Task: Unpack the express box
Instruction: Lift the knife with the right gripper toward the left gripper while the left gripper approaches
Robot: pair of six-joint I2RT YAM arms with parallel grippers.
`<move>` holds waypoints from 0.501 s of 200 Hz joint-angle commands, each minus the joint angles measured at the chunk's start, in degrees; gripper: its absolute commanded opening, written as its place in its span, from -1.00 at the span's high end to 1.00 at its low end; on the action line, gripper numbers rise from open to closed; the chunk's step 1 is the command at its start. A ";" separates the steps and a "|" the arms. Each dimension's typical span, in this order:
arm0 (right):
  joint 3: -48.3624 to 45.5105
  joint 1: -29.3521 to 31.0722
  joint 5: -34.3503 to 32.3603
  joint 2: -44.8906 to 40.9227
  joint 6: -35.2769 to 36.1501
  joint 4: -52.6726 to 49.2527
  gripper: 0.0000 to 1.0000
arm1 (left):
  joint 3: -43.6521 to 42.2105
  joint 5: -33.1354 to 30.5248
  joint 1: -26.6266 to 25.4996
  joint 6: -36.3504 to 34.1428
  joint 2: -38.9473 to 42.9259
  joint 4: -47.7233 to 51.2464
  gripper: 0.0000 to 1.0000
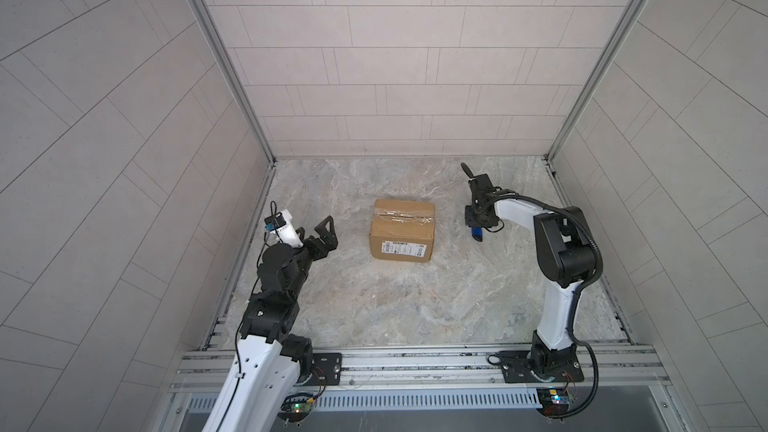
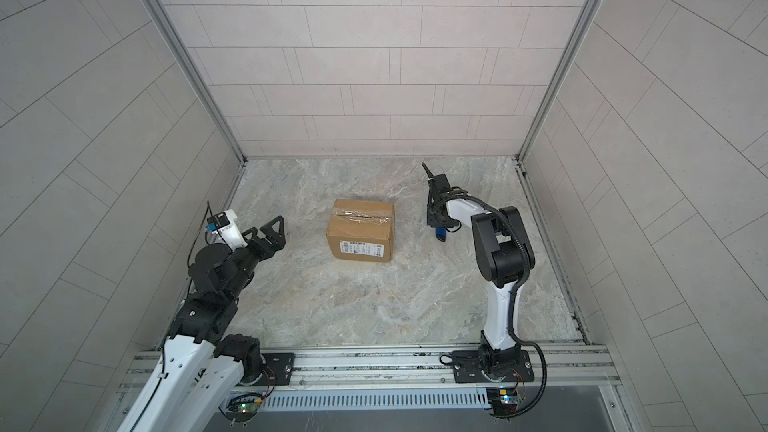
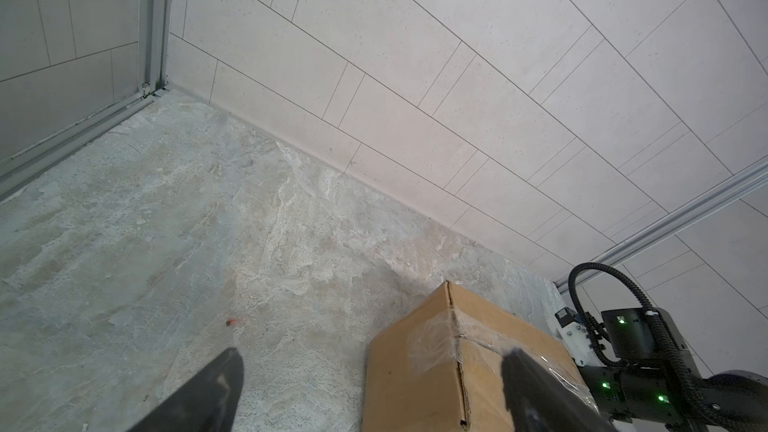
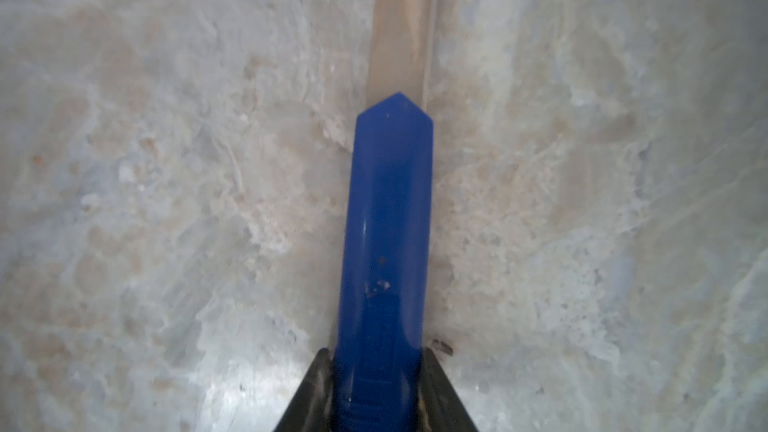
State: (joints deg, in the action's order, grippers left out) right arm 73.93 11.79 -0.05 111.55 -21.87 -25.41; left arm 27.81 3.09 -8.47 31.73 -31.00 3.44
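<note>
Express box (image 1: 402, 229) sealed; right claw (image 4: 376, 355) clamps blue knife (image 4: 390, 201) nearby; left claw (image 1: 320, 236) agape.

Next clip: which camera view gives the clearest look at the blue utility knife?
The right wrist view: the blue utility knife fills mid-frame, handle pinched in the right end effector. Both top views show only a small blue end peeking from under that end effector. The left wrist view does not show it.
</note>
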 commanded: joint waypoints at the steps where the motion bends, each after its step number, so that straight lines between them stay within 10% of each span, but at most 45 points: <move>1: -2.58 0.93 0.95 -7.56 0.05 -0.85 0.56 | 2.93 1.34 -0.53 0.36 -2.53 1.43 -1.00; 100: -17.80 13.42 -1.59 -44.80 3.85 1.77 0.55 | 22.42 -4.74 -22.95 6.43 -23.71 4.31 -0.93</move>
State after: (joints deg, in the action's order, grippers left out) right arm 58.94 20.67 0.86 72.31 -19.73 -25.91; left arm 46.02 1.26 -24.86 36.62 -49.60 8.73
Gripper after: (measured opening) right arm 0.328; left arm 0.969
